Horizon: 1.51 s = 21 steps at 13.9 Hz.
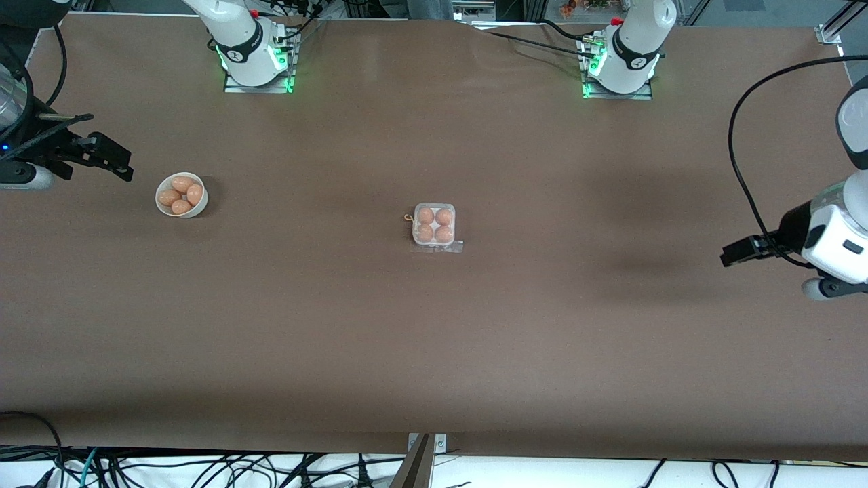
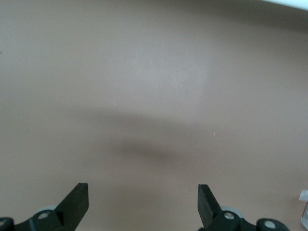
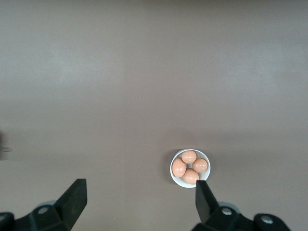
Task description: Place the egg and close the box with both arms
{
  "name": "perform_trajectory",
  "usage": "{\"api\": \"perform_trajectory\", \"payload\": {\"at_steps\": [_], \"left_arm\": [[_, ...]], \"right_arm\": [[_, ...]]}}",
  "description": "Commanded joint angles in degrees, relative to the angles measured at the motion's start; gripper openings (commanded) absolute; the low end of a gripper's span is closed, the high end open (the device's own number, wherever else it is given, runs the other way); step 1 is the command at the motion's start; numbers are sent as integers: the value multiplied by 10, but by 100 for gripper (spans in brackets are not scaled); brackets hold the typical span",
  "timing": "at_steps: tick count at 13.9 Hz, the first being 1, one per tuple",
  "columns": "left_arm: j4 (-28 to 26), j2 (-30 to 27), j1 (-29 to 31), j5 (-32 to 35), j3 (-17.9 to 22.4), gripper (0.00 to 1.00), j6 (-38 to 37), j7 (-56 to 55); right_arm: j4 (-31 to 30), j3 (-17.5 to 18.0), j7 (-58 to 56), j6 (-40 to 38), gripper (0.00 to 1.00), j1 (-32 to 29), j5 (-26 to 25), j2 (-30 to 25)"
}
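The box (image 1: 435, 205), a small white tray, sits in the middle of the table with an egg (image 1: 425, 215) in every cup and its clear lid lying down over them. My right gripper (image 1: 108, 159) is open and empty, up in the air at the right arm's end of the table, beside a round white bowl (image 1: 197, 211). In the right wrist view my right gripper (image 3: 140, 187) stands open over bare table, with the bowl (image 3: 178, 181) by one fingertip. My left gripper (image 1: 736, 252) hangs at the left arm's end; in its wrist view the left gripper (image 2: 143, 190) is open and empty.
The bowl holds several loose eggs (image 1: 182, 184) just like those in the box. A small brownish loop (image 1: 407, 217) lies against the box on the side toward the right arm's end. Cables (image 1: 746, 169) hang by the left arm.
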Motion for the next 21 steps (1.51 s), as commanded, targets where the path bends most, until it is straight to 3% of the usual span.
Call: {"api": "perform_trajectory", "payload": {"at_steps": [1, 4, 9, 11, 21], "left_arm": [[-93, -75, -4, 20, -5, 100, 7, 7], [-122, -104, -3, 20, -4, 100, 6, 26], [-122, -120, 2, 33, -2, 100, -26, 80], [-122, -122, 3, 68, -3, 100, -31, 82], [-120, -134, -3, 43, -8, 100, -85, 85]], "right_arm": [[6, 7, 5, -6, 100, -9, 9, -1], [6, 6, 4, -5, 100, -9, 9, -1], [6, 6, 4, -5, 100, -9, 9, -1], [6, 6, 4, -5, 100, -9, 9, -1], [6, 6, 5, -5, 100, -9, 9, -1]]}}
